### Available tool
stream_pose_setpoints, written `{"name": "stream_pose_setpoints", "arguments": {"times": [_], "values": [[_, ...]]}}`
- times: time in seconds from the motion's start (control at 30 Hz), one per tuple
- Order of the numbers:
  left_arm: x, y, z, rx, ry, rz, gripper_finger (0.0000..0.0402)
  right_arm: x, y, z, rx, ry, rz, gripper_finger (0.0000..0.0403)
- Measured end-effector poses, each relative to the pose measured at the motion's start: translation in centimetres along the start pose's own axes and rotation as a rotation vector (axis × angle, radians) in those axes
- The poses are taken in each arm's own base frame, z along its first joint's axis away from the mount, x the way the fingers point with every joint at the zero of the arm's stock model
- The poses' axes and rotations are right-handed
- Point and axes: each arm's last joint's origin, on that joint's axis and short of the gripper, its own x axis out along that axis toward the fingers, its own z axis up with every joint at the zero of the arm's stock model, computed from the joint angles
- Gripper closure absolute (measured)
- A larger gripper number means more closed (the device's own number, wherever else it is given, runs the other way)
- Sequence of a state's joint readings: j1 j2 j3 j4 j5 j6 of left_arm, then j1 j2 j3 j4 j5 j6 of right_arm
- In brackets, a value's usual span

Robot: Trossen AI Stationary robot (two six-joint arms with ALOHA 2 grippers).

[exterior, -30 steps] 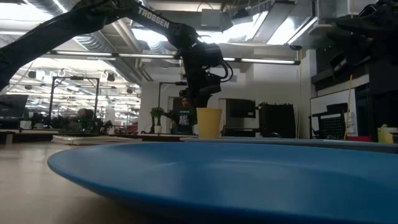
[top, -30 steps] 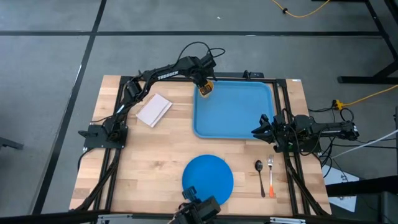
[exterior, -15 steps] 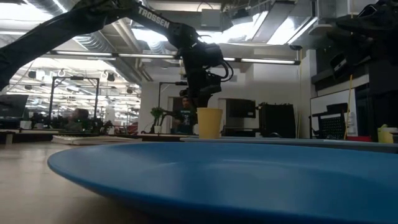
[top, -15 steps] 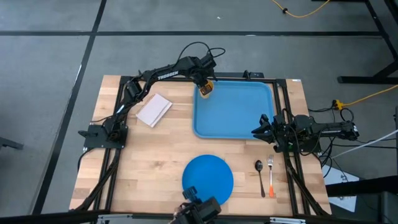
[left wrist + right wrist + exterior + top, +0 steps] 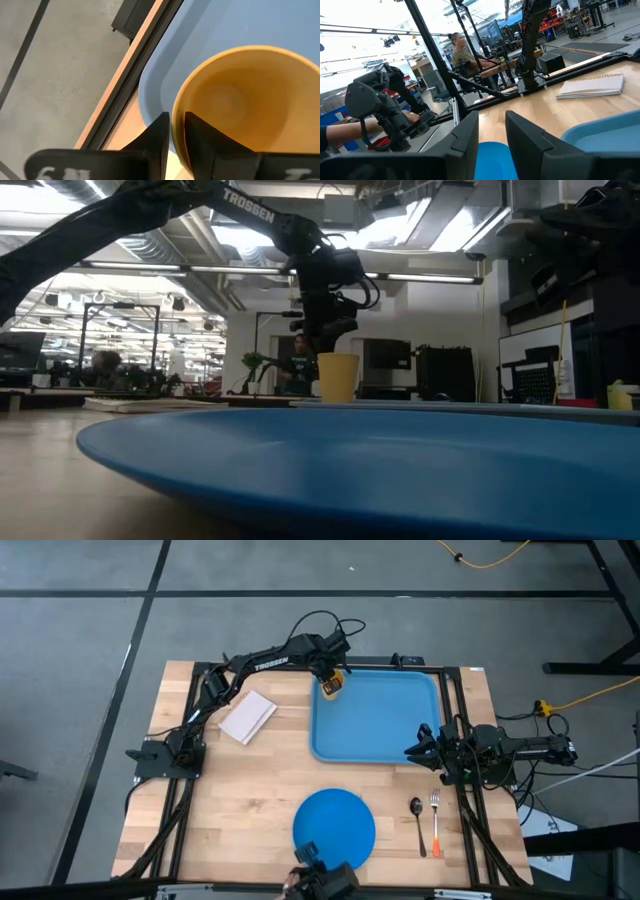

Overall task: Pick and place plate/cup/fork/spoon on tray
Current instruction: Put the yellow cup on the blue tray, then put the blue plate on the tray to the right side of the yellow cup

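Left gripper (image 5: pixel 172 131) pinches yellow cup (image 5: pixel 240 105) rim between narrow jaws (one finger inside, one outside), probably resting on tray (image 5: pixel 385 725) corner for release. Right gripper (image 5: pixel 418 745) idle, jaws slightly parted, beside tray.
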State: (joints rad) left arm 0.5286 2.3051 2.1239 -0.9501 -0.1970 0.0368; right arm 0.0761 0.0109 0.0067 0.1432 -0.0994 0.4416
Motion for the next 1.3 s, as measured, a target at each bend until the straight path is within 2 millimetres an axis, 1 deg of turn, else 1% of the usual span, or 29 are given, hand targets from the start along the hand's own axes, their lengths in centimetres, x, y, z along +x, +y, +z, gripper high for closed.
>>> {"name": "stream_pose_setpoints", "arguments": {"times": [0.27, 0.43, 0.6, 0.67, 0.73, 0.83, 0.9, 1.0, 1.1, 1.3], "values": [[0.0, -0.1, 0.0, 0.002, -0.001, -0.001, 0.0311, 0.0, 0.0, 0.0, 0.0, 0.0, 0.0, 0.0301], [-0.3, -0.3, 0.0, 0.008, -0.003, 0.033, 0.0306, 0.0, 0.0, 0.0, 0.0, 0.0, 0.0, 0.0301], [-1.7, -0.5, 0.6, 0.005, -0.061, 0.075, 0.0305, 0.0, 0.0, 0.0, 0.0, 0.003, -0.001, 0.0301], [-2.2, -0.8, 0.9, 0.011, -0.085, 0.087, 0.0304, 0.0, 0.0, -0.1, 0.001, 0.009, -0.004, 0.0301], [-2.8, -0.8, 0.7, 0.024, -0.065, 0.091, 0.0305, 0.0, 0.0, -0.1, 0.001, 0.01, -0.004, 0.0301], [-4.2, -1.5, 1.2, 0.035, -0.093, 0.103, 0.0306, 0.0, -0.1, -0.1, 0.001, 0.012, -0.005, 0.0301], [-5.5, -2.0, 1.0, 0.038, -0.059, 0.092, 0.0306, 0.0, -0.1, -0.1, 0.001, 0.014, -0.006, 0.0301], [-7.7, -3.7, 0.9, 0.029, -0.043, 0.029, 0.0307, 0.0, -0.1, -0.1, 0.001, 0.015, -0.006, 0.0301], [-10.0, -6.0, 0.4, 0.045, 0.013, -0.096, 0.0307, 0.0, -0.1, -0.1, 0.001, 0.015, -0.006, 0.0301], [-13.0, -11.8, -1.8, 0.132, 0.102, -0.334, 0.0307, 0.0, -0.1, -0.3, 0.006, 0.033, -0.007, 0.0301]]}}
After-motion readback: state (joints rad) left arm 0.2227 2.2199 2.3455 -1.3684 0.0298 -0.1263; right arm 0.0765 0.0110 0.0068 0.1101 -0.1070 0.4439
